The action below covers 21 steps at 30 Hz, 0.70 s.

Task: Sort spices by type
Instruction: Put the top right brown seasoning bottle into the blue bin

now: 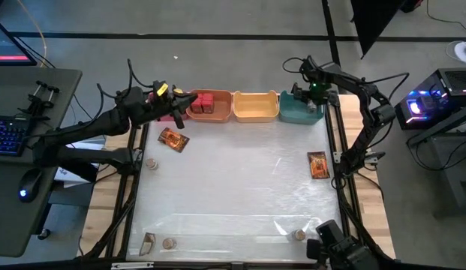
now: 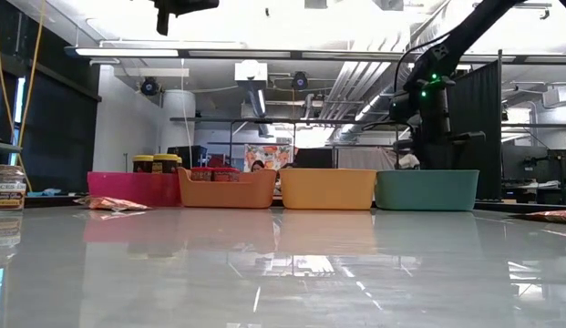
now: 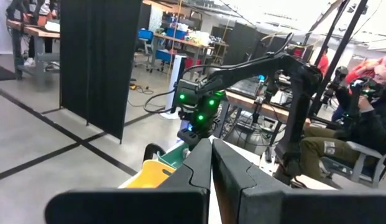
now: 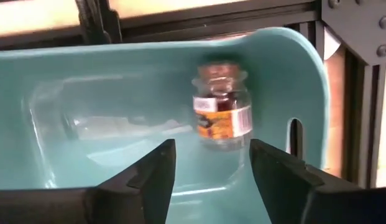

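Observation:
My right gripper (image 4: 211, 163) is open over the teal bin (image 1: 302, 112), its fingers on either side of a grey-brown-lidded jar (image 4: 220, 106) without touching it. The jar rests on the bin's floor near one end wall. My left gripper (image 3: 211, 155) is shut and empty, raised above the pink bin (image 2: 132, 189) at the far left (image 1: 187, 103). Yellow-lidded jars (image 2: 155, 164) stand in the pink bin. Red boxes (image 1: 205, 102) lie in the orange bin (image 1: 210, 114). The yellow bin (image 1: 255, 107) stands between the orange bin and the teal bin.
Loose on the table lie a foil packet (image 1: 173, 139) near the pink bin, another foil packet (image 1: 317, 165) at the right, and a jar (image 1: 151, 163) at the left. Two jars (image 1: 169, 243) (image 1: 299, 235) and a third packet (image 1: 148, 242) lie along the near edge. A person sits beyond the table (image 3: 360, 118).

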Available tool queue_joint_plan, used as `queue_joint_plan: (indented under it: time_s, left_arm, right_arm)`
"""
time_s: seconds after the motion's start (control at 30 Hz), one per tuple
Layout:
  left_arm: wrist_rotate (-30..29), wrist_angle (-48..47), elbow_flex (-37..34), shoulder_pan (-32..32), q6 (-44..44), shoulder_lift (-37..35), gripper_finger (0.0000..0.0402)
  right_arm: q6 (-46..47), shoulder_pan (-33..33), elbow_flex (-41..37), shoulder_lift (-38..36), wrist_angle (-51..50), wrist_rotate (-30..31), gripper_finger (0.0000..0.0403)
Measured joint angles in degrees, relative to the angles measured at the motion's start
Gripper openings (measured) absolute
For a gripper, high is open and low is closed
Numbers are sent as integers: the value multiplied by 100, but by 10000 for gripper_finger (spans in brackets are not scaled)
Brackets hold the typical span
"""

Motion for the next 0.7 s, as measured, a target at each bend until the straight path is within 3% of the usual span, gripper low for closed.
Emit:
queue_joint_plan:
  time_s: [0.37,0.7]
  left_arm:
    - [-15,0,0,22,75,0,0]
    - [-15,-79,0,24,108,0,0]
  right_arm:
    - [-117,11,-30,-2,-175,17,157]
    - [35,57,-47,67,-59,365,193]
